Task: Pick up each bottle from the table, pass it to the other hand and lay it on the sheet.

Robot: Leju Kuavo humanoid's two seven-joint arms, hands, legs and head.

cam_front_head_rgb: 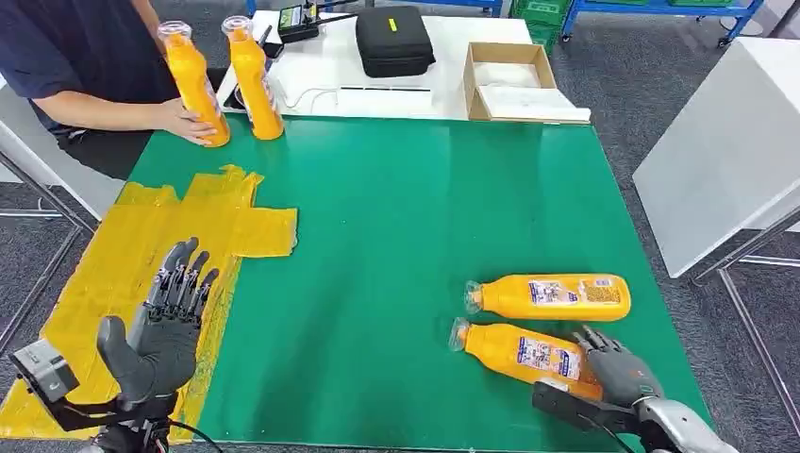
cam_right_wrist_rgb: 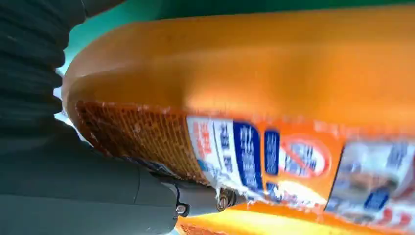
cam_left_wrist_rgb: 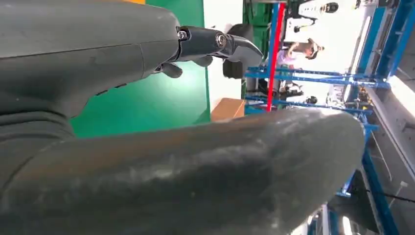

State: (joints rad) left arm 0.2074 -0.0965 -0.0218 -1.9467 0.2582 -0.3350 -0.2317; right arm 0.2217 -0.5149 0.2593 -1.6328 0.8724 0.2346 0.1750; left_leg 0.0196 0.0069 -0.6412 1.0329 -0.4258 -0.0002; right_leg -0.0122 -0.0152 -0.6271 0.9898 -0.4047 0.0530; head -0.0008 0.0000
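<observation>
Two orange bottles lie side by side on the green mat (cam_front_head_rgb: 396, 208) at the front right, caps pointing left. My right hand (cam_front_head_rgb: 618, 370) wraps the base end of the nearer bottle (cam_front_head_rgb: 514, 351), fingers over it and thumb below; the bottle still lies on the mat. Up close, that bottle (cam_right_wrist_rgb: 274, 73) and its label sit against my palm. The farther bottle (cam_front_head_rgb: 557, 296) lies free just behind. My left hand (cam_front_head_rgb: 168, 326) hovers over the yellow sheet (cam_front_head_rgb: 226, 222) at the front left, fingers spread and holding nothing. Its fingers (cam_left_wrist_rgb: 215, 41) are extended in the left wrist view.
Two more orange bottles (cam_front_head_rgb: 196, 85) (cam_front_head_rgb: 255, 80) stand upright at the mat's far left corner, a person's hand (cam_front_head_rgb: 184, 121) on one. Behind the mat are a black case (cam_front_head_rgb: 393, 40) and an open cardboard box (cam_front_head_rgb: 514, 80). A white table (cam_front_head_rgb: 726, 142) stands to the right.
</observation>
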